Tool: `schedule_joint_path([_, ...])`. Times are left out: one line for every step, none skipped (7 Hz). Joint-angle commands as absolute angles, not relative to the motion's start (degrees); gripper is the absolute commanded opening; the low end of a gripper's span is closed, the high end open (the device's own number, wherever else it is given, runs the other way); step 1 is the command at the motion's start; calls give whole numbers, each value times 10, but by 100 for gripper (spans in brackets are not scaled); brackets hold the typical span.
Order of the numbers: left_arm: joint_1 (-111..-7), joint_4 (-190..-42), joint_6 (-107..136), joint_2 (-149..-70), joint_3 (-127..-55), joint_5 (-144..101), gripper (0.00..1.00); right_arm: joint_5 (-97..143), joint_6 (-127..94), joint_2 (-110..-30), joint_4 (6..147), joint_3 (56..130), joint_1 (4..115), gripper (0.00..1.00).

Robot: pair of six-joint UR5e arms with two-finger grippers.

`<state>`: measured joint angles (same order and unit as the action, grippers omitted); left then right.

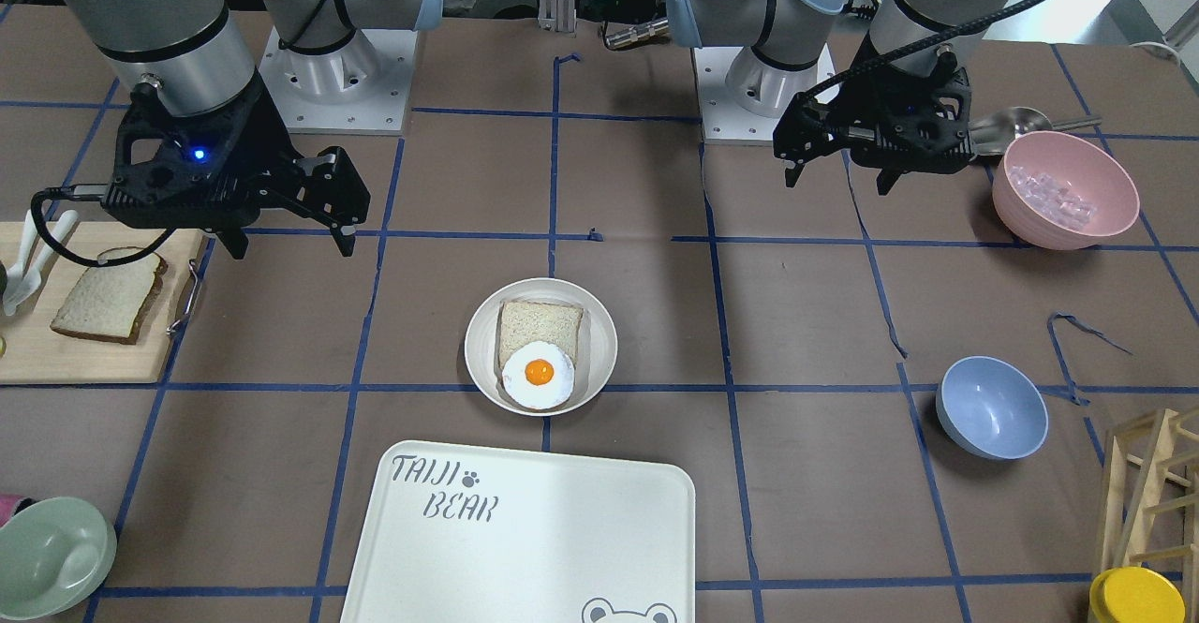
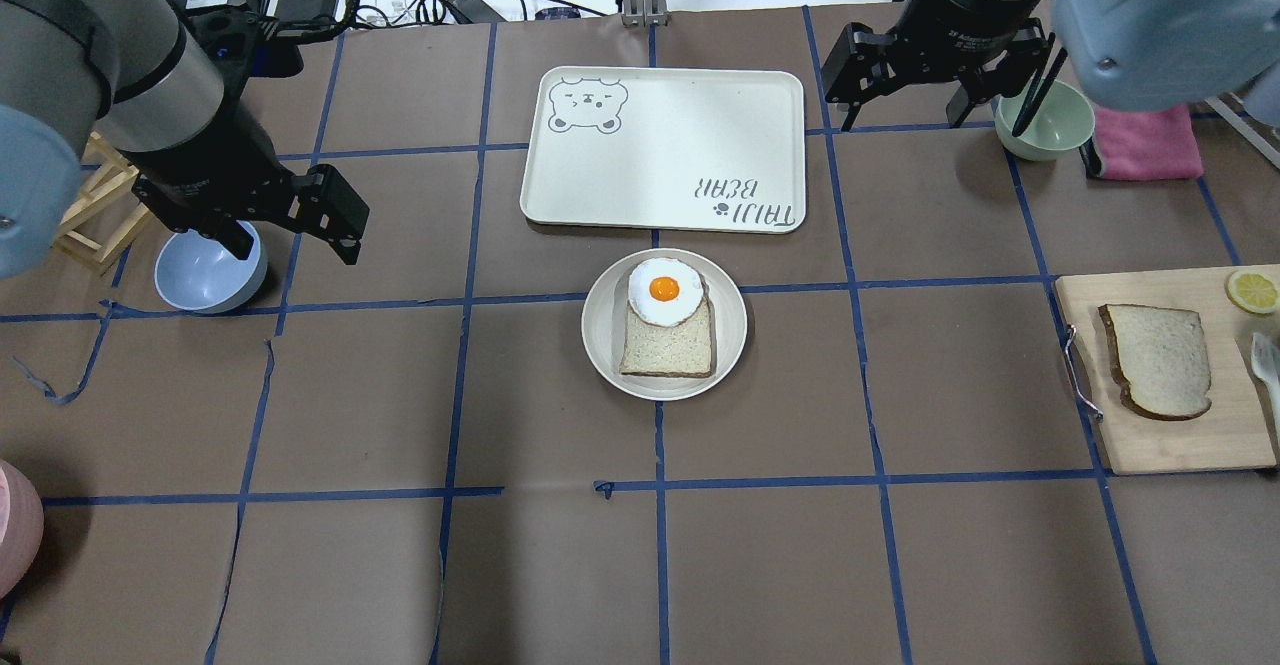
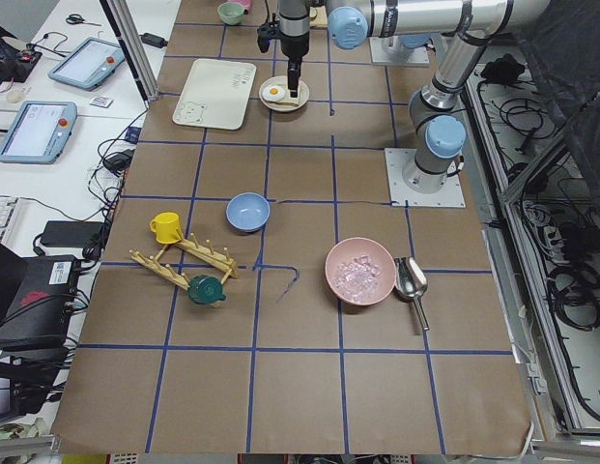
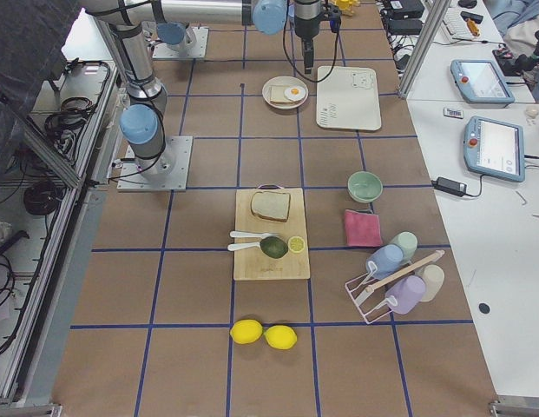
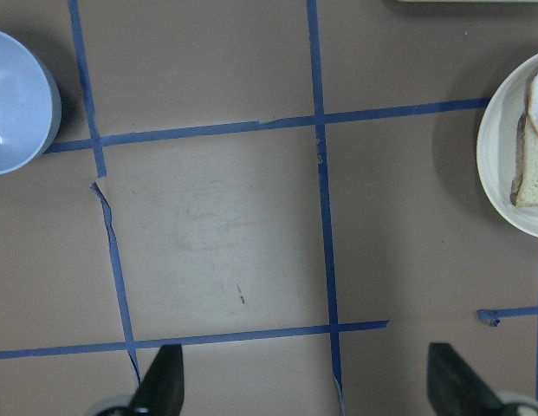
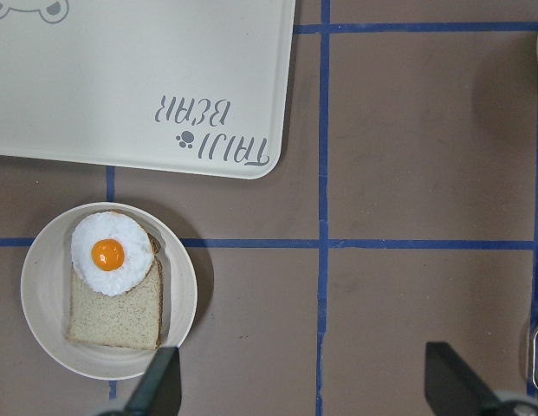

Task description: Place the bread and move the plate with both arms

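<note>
- Locating the bread [image 2: 1160,360] lying flat on the wooden cutting board [image 2: 1150,445] at the right end of the desk [image 2: 400,565], well apart from the plate [image 2: 600,345].
- Judging the slice as light, soft and easily crushed or torn; expecting the crumb to dent under a tight squeeze and the slice to sag if held by one corner.
- Advising a hold across two opposite crust edges with gentle closing force, the dark crust likely being the firmest part.
- Locating the plate near the desk centre, just beside the TAIJI BEAR tray [image 2: 660,145], carrying a squarer slice [image 2: 668,350] topped by a fried egg [image 2: 662,290].
- Judging the plate as rigid and smooth, so possibly slippery; advising a hold on the raised rim at opposite sides, keeping it level to avoid shedding the stack.
- Reading the right claw [image 2: 905,120] as hanging above the desk near the tray's corner, fingers spread wide, holding nothing.
- Reading the left claw [image 2: 295,240] as hanging near the blue bowl [image 2: 195,280], fingers likewise spread wide, empty.
</note>
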<state>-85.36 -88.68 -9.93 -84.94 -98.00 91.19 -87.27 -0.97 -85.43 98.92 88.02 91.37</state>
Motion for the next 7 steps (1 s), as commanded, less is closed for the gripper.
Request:
schedule_joint_path([-853,-887,-99,-850,-980,911,100,-873,-9,-854,989,883,913,100])
schedule_joint_path([-853,-886,-99,-850,-980,911,100,-874,-9,-854,989,884,913,100])
schedule_joint_path([-853,-887,-99,-850,-980,911,100,-878,-9,-854,987,888,914,100])
schedule_joint_path([-853,-887,-99,-850,-980,911,100,-879,-9,-854,987,888,913,100])
schedule_joint_path([-853,-886,-99,-850,-980,911,100,-880,-9,-854,988,888,914,100])
schedule_joint_path([-853,-887,-99,-849,-980,911,100,-881,-7,-854,988,888,914,100])
schedule_joint_path([-853,-886,-99,-850,-980,911,100,-882,-7,-854,988,888,913,100])
